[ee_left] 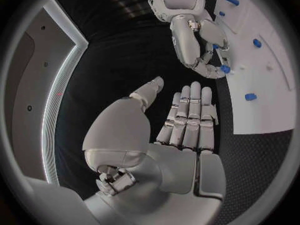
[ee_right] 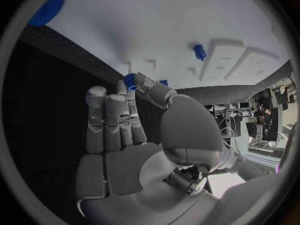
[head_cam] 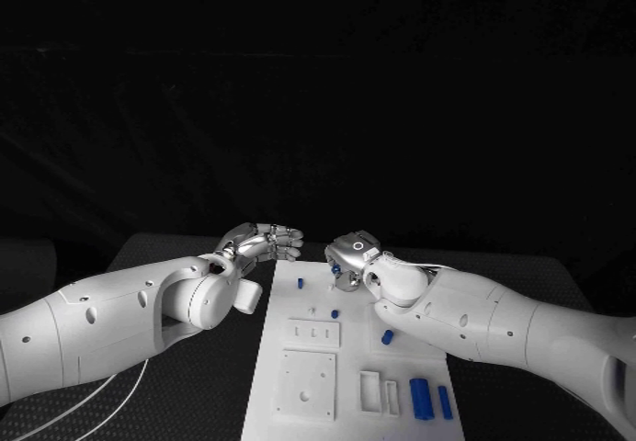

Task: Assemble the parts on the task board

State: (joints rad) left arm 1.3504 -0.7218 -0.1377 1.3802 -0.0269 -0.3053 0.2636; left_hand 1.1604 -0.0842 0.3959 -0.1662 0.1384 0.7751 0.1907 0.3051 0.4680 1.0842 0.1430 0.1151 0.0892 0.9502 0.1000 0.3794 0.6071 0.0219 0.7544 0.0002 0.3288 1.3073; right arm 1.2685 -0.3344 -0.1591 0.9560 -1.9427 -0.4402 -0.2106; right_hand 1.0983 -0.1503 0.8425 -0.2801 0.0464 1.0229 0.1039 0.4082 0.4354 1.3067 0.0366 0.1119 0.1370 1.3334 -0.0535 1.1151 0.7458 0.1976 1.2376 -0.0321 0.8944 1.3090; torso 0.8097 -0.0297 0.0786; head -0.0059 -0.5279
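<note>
White rounded arms with dark screw holes end in silver, segmented robot hands.

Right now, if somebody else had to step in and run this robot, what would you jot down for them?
Left hand: holds nothing, fingers straight and side by side, over the black table just off the task board's far left corner.
Right hand: fingertips touch a small blue part at the board's far end; whether it is really gripped, I cannot tell.
Other blue parts: one near the far left edge, one at the right edge, two larger ones near the front right corner.
Done: nothing I can confirm as assembled.
Left: seat the part at the right hand, then the others.
</note>
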